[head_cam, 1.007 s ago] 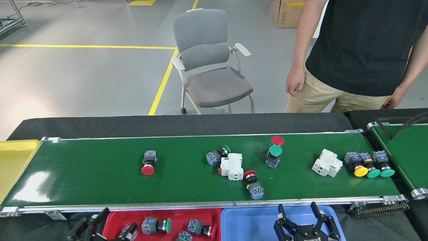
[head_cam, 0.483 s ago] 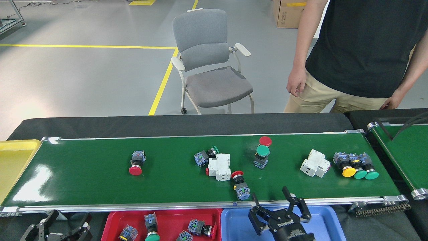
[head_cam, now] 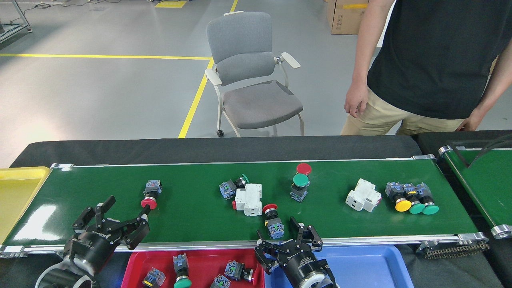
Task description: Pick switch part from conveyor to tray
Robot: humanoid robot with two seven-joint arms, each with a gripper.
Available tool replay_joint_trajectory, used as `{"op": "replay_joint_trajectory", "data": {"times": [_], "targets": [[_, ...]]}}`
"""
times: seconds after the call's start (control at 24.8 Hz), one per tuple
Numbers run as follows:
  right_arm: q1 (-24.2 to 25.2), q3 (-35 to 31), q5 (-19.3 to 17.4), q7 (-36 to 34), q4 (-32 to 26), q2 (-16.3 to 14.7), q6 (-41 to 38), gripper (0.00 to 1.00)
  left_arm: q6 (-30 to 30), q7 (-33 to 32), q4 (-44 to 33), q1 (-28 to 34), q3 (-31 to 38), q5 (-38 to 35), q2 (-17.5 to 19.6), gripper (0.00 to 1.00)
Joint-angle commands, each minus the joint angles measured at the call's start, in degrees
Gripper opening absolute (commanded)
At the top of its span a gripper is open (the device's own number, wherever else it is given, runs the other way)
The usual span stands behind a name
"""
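Nearest the robot lie a red plastic tray holding several push-button switch parts and a blue plastic tray. The black left gripper, fingers spread apart and holding nothing, hovers over the near rail just beside a red-capped switch part. The black right gripper, also spread and empty, sits at the rail just beside a red-capped switch with a blue base; white lettering on both gripper bodies is too small to read. On the glossy dark-green conveyor rest two white rectangular blocks, green-capped switches and a yellow-and-green cluster. A yellow bin adjoins the belt's left end. Beyond stand a grey chair and a person in a black shirt.
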Motion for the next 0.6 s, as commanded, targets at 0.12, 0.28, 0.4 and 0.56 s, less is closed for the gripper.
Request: {"op": "replay_joint_trajectory", "data": {"times": [0.12,0.28,0.4,0.56], "targets": [[-1.33,-0.22,-0.47,0.16,-0.14,0.3,-5.51,0.04,1.4,0.2,5.01,-3.5,-0.08,-0.13,1.62,1.0],[-1.16,-0.4,-1.79,0.16,-1.1,0.38,-9.2,0.04,5.18,0.55,9.22,-5.78,-1.83,-0.22,2.59,1.0],[0.95,-0.57,-4.6,0.07,-7.25,-0.93,-18.85,0.06,14.4,2.75,14.76,-8.68,-7.19,-0.22,4.78,0.97],[5.96,-1.01,-7.94,-0.02,-14.02,-4.89,-35.46,0.21,22.93,10.3,21.87,-11.76,-14.22,-0.13,8.3,0.72]]}}
